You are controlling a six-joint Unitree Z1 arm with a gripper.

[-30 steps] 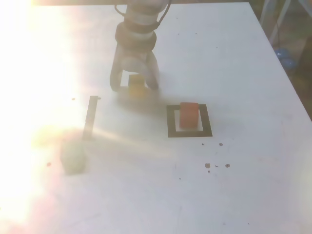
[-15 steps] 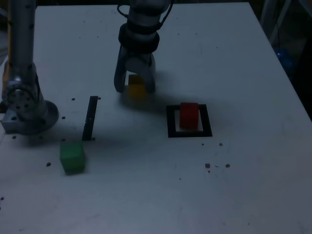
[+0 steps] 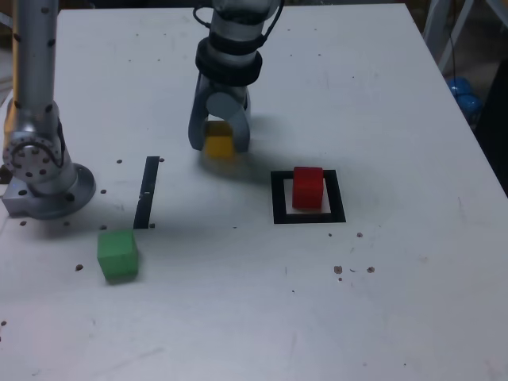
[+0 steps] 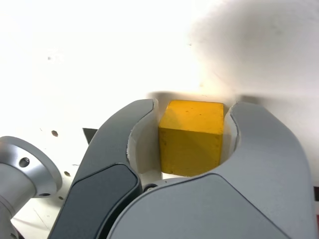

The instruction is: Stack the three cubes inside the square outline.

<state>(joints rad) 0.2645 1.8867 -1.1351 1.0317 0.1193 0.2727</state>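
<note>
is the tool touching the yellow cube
Touching. The wrist view shows the tool with both jaws pressed against opposite sides of the yellow cube, no gap visible on either side.

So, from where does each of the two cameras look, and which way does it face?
Exterior view: above the table's near edge, looking down across it; shows the arm's base and the gripper shut on the yellow cube; also the red cube in the square outline, and the green cube.
Wrist view: behind the jaws, looking at the yellow cube.
Shared: gripper, yellow cube.
</note>
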